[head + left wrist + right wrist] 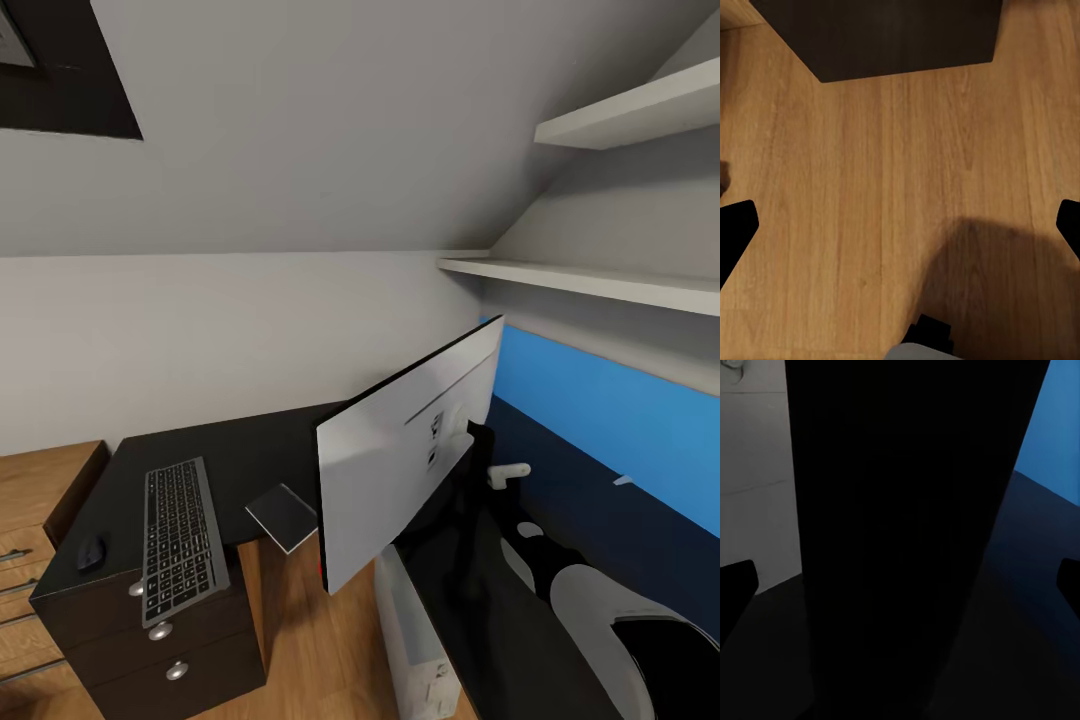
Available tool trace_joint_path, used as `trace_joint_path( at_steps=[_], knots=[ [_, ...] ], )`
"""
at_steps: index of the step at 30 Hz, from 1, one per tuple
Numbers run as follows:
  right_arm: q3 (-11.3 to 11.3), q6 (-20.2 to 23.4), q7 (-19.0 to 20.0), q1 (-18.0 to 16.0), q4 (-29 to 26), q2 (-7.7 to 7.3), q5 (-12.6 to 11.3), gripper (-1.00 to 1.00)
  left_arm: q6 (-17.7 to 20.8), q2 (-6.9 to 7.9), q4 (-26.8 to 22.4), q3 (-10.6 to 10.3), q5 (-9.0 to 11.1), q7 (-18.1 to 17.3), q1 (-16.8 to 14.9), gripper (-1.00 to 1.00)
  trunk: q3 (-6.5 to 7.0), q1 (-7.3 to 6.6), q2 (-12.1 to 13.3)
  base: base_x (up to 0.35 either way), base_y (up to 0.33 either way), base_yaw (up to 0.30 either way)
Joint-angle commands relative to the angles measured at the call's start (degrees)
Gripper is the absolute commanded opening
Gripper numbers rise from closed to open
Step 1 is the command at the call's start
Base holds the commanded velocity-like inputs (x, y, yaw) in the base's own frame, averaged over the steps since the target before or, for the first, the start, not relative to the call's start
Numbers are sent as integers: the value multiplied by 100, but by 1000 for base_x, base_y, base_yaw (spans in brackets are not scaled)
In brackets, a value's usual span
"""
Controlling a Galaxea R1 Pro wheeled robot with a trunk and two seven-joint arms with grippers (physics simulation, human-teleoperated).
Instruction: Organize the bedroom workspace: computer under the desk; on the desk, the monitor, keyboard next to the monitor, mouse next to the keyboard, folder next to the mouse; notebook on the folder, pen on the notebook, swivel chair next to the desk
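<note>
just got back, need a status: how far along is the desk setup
Partly done. The keyboard and mouse lie side by side on the desk, the notebook is at its edge, and the computer stands underneath. In hand: the monitor is tilted, its back to the camera, with the right gripper's fingers open at a dark panel. Left: folder, pen and chair steps.

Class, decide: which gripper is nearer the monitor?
Right. The right gripper faces the monitor close up, its fingers either side; the left gripper hangs over wooden floor.
</note>
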Motion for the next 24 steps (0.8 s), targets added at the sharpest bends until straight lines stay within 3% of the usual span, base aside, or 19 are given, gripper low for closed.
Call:
trace_joint_path(
  at_steps=[1, 24],
  knots=[
    [29, -16, -7, -5, 5, -4, 9, -100, -19, 0, 3, -50, 48, 26, -4, 100, -7, 0, -4, 1, 0, 0],
    [20, -17, -7, -5, 4, -4, 9, -100, -19, 0, 3, -50, 48, 26, -4, 100, -7, 0, -4, -16, 0, 0]
  ],
)
